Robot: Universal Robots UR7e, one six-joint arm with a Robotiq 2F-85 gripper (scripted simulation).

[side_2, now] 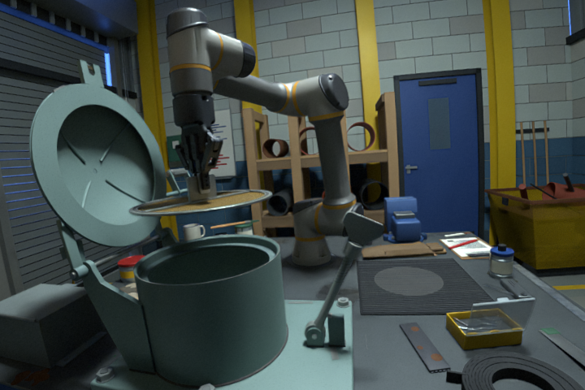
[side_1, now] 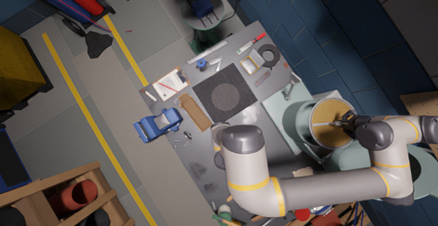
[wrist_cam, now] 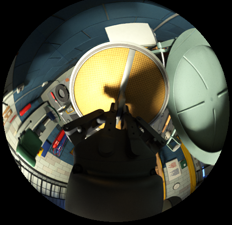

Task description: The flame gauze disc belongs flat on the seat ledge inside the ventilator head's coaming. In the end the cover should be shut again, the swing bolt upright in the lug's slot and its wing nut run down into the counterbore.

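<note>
The flame gauze disc (side_2: pixel 201 203) hangs level in the air above the open coaming (side_2: pixel 210 262) of the ventilator head, a little toward the hinge side. I hold the disc by the metal strap across its brass mesh, my gripper (side_2: pixel 200 181) closed on it from above (wrist_cam: pixel 120 116) (side_1: pixel 339 123). The round cover (side_2: pixel 95 161) stands swung open on its hinge to the left. The swing bolt (side_2: pixel 337 285) leans outward from its pivot at the head's right, its wing nut (side_2: pixel 360 227) at the top end. The seat ledge inside the coaming is hidden.
Behind the bench stand a wooden pipe rack (side_2: pixel 316 156) and a blue door (side_2: pixel 440 147). A ribbed mat (side_2: pixel 417 283) with a round mark lies right of the head, with a yellow tray (side_2: pixel 484 327), a rubber ring (side_2: pixel 519 375), a jar (side_2: pixel 501 260) and a blue vise (side_2: pixel 403 220) around it.
</note>
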